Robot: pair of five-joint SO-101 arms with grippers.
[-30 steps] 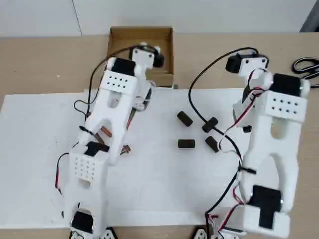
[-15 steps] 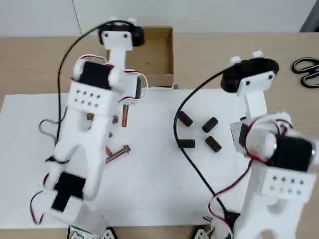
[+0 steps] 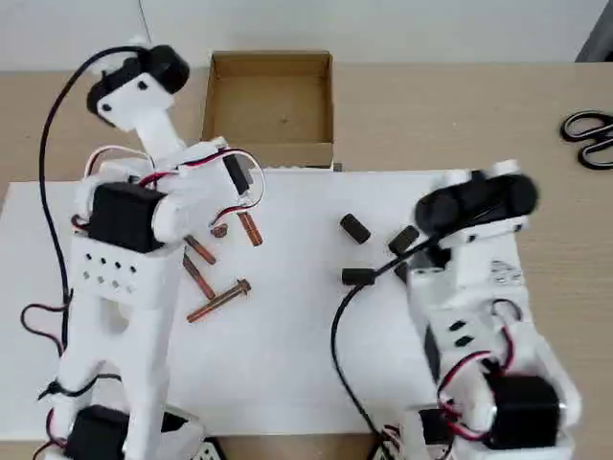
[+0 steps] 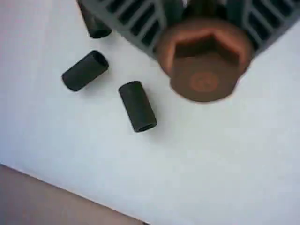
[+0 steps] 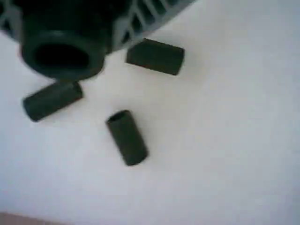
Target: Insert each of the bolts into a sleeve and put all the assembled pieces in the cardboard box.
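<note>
The left end effector [image 4: 201, 33] is clamped on a copper bolt [image 4: 202, 68]. The six-sided head of the bolt points at the wrist camera. From the high view, this bolt [image 3: 250, 228] hangs above the white sheet [image 3: 287, 364], close to the cardboard box [image 3: 271, 63] but not in it.

The right end effector [image 5: 65, 44] is clamped on a black sleeve [image 5: 61, 58]. The round open hole of the sleeve faces the wrist camera. It is held above the sheet, near the other sleeves.

Four loose sleeves lie flat on the sheet between the two arms [image 3: 354, 228] [image 3: 402, 239] [image 3: 358, 277]. They are near each other but do not touch.

A few loose bolts lie on the sheet beside the left arm [image 3: 218, 300] [image 3: 198, 278]. They are well apart from the sleeves.

The box sits open on the bench [image 3: 431, 105], just past the far edge of the sheet. A pair of scissors [image 3: 586, 129] lies on the bench, far off to the right
</note>
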